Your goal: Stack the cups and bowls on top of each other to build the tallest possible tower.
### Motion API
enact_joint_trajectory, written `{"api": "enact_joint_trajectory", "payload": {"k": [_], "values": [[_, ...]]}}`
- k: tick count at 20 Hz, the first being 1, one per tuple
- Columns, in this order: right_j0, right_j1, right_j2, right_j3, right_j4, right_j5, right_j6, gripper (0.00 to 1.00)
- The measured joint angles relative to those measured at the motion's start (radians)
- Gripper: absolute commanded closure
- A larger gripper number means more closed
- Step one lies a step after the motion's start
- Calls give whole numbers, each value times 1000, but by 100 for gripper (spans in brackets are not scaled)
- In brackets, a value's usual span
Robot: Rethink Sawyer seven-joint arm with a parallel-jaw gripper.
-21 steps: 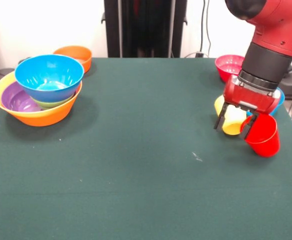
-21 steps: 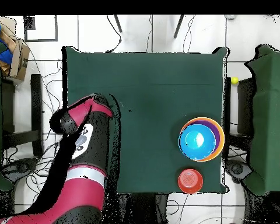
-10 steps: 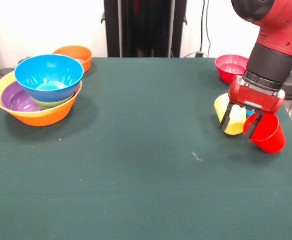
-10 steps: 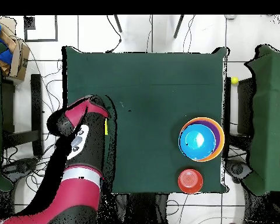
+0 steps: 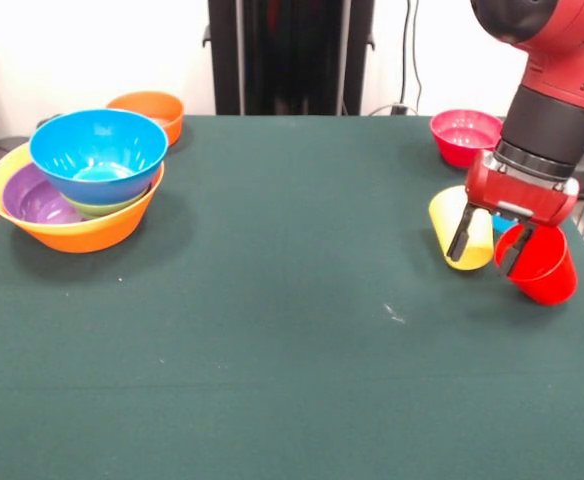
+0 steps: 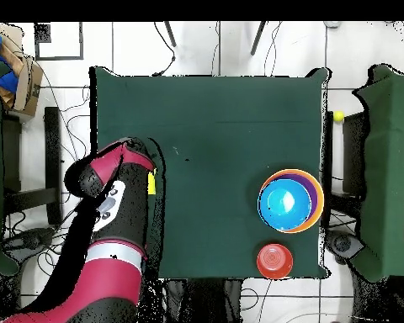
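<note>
Pincer [image 5: 490, 252] spread wide, holding nothing, one finger against the red cup [image 5: 539, 264]; pinch that rim squarely, avoiding the yellow cup [image 5: 459, 226].

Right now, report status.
Tool open, one finger against red cup, yellow cup beside it. Tower across the table, blue bowl on top. Nothing in between.
</note>
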Motion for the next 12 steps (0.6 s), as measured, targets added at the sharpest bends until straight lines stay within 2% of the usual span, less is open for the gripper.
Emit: {"api": "enact_joint_trajectory", "payload": {"k": [7,12], "values": [[1,-10,8,1,12,6,0,0],[-6,-63,35,21,44,40,0,0]]}}
